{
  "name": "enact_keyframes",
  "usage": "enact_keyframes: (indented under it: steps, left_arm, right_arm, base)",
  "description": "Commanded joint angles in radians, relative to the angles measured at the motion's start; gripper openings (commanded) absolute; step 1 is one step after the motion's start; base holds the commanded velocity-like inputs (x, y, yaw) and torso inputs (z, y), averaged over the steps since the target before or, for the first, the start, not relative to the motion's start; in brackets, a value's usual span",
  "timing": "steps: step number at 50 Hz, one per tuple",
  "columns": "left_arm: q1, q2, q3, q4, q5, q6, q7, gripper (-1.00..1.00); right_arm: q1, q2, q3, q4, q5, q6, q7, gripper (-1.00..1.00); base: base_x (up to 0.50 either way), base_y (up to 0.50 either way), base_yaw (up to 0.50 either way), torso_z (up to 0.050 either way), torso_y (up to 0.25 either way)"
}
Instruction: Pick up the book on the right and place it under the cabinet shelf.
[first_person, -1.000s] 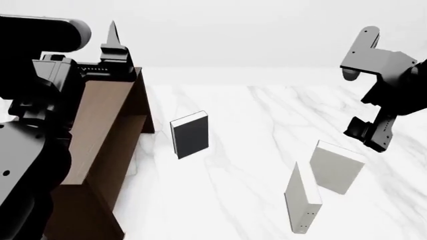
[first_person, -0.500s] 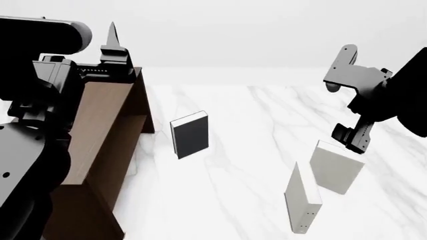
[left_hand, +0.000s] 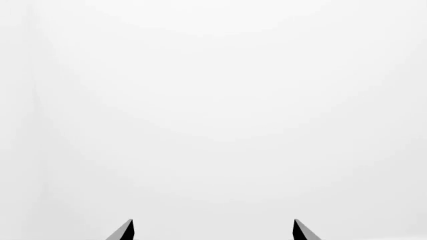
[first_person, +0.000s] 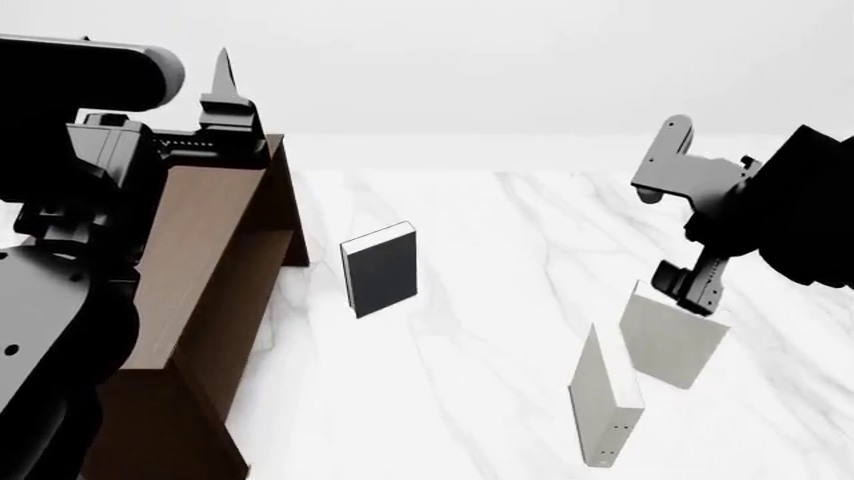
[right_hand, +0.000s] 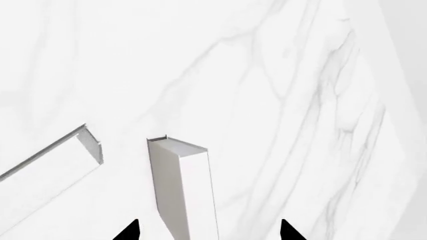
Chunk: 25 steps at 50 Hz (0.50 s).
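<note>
Your right hand (first_person: 683, 290) hangs spread just above the off-white book (first_person: 671, 338), which stands near the right edge of the desk (first_person: 507, 260), so a careless descent could tip it against the grey book (first_person: 603, 395) just beside.

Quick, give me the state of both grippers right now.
Left gripper: open, holding nothing, only blank background ahead.
Right gripper: open, holding nothing, fingertips either side of the book, not yet closed on it.

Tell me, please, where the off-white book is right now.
In the head view, the off-white book stands at the right on the marble table, beside the grey book, under the right gripper.
</note>
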Motion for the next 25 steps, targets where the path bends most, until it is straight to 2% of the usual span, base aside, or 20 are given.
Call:
enact_keyframes:
  steps: [1, 25]
  left_arm:
    - [0.002, -0.006, 0.005, -0.001, -0.002, -0.001, -0.004, 1.00]
    - [0.002, -0.012, 0.012, 0.018, -0.014, -0.021, -0.020, 1.00]
  right_arm:
    - [-0.041, -0.038, 0.007, 0.101, -0.009, -0.072, 0.029, 1.00]
    - [-0.123, -0.059, 0.035, 0.176, 0.014, -0.131, 0.068, 1.00]
  base:
    - [0.00, 0.00, 0.00, 0.000, 0.000]
    - [0.00, 0.00, 0.00, 0.000, 0.000]
